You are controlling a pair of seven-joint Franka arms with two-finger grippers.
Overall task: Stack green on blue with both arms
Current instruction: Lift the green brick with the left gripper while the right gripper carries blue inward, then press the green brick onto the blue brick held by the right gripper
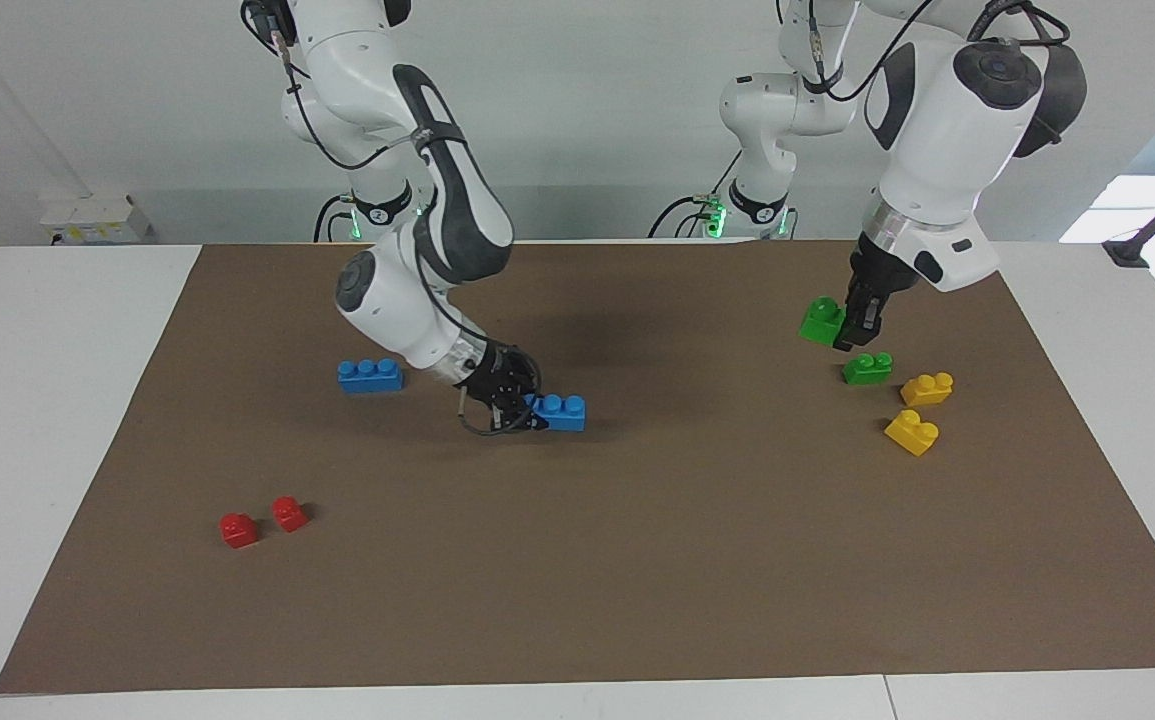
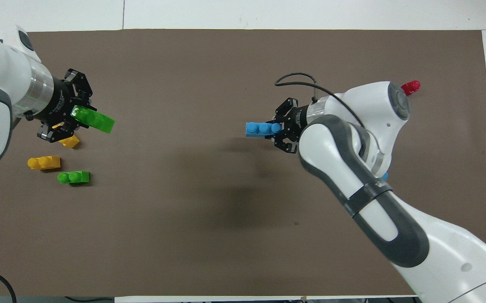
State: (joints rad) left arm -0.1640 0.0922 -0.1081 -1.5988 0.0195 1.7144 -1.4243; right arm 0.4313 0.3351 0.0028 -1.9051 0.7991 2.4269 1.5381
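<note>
The counter [image 1: 637, 600] carries loose bricks on a brown mat. Toward nine o'clock in the facing view, the right pincer [image 1: 527, 412] is clamped on a blue brick [image 1: 559, 410] low over the middle, apparently as the base. Toward two o'clock, the left pincer [image 1: 849, 322] grips a green brick [image 1: 821, 321] aloft, ready for stacking.

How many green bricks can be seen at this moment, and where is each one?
2. One green brick is held in the left gripper, raised over the mat. The other green brick lies on the mat beside the yellow bricks. None seems hidden.
</note>
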